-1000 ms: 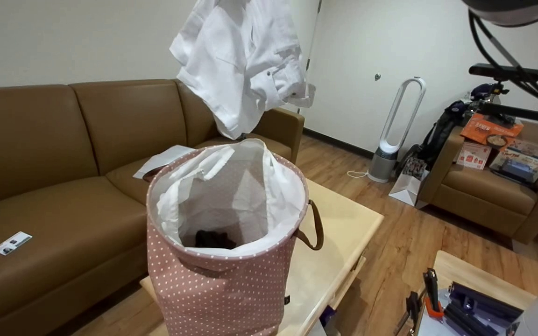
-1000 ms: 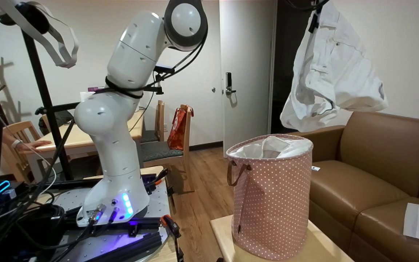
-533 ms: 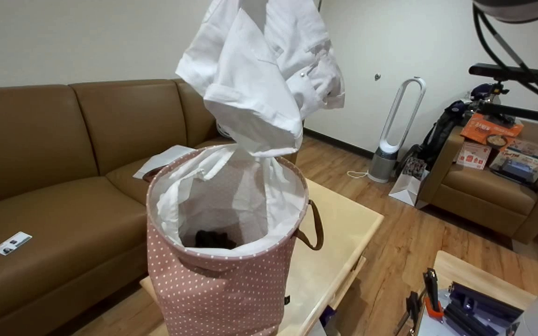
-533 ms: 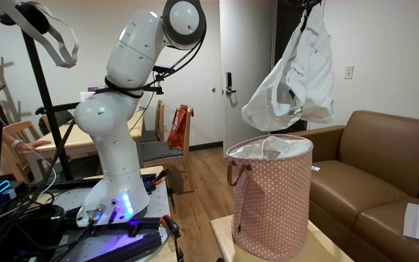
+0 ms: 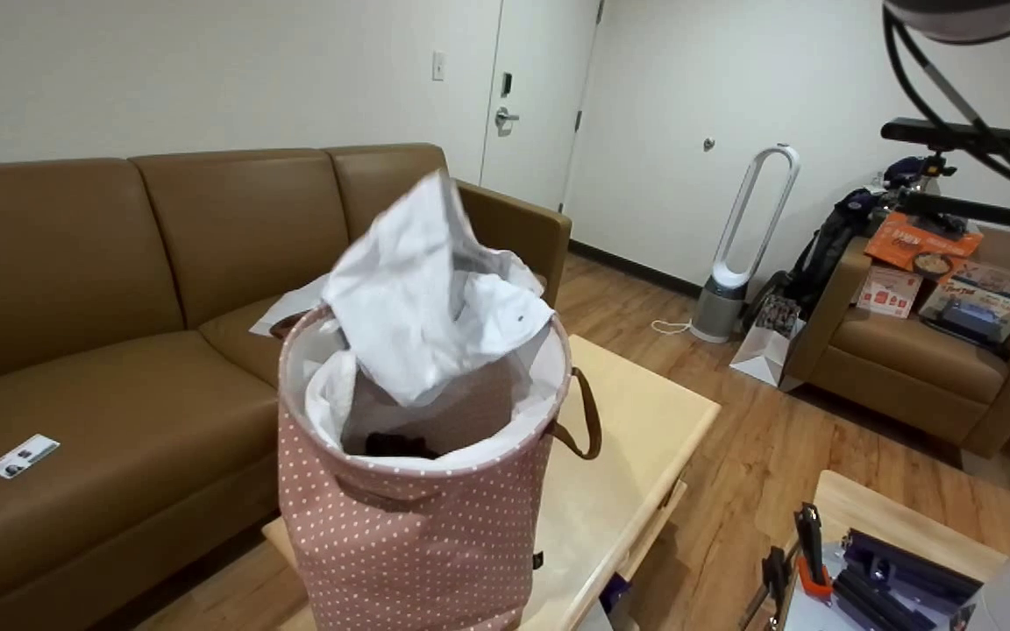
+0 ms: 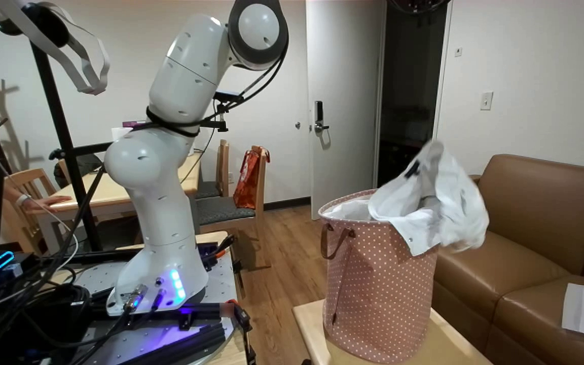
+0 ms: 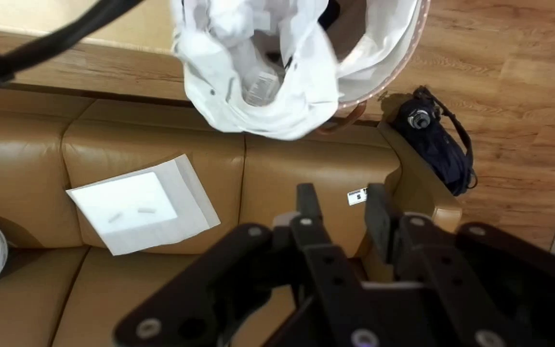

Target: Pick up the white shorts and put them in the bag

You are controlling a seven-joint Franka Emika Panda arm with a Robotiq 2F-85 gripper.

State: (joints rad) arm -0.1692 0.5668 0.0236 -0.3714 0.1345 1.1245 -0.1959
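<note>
- Come down since half a second ago, from hanging above the bag (image 6: 378,294) to the level of its rim: see the white shorts (image 5: 422,298), blurred with motion.
- Nearest in the wrist view, see the jaws parted by a clear gap, gripping nothing, well apart from the shorts.
- Next, find the shorts bunched across the rim, partly over the opening and partly outside it toward the sofa (image 5: 119,394), with one end poking up; cannot tell how far in.
- Note the bag standing upright, pink with white dots; inside, spot something dark (image 5: 400,445), too unclear to name.
- Beneath, see the pale surface (image 5: 636,403).
- Beyond that, on the brown sofa, see white paper (image 7: 128,207) and a small card (image 7: 357,196).
- Farther off, in an exterior view, see a fan (image 5: 730,276) and an armchair (image 5: 891,390) loaded with packages (image 5: 891,294).
- At the back, find a pale door (image 6: 345,101).
</note>
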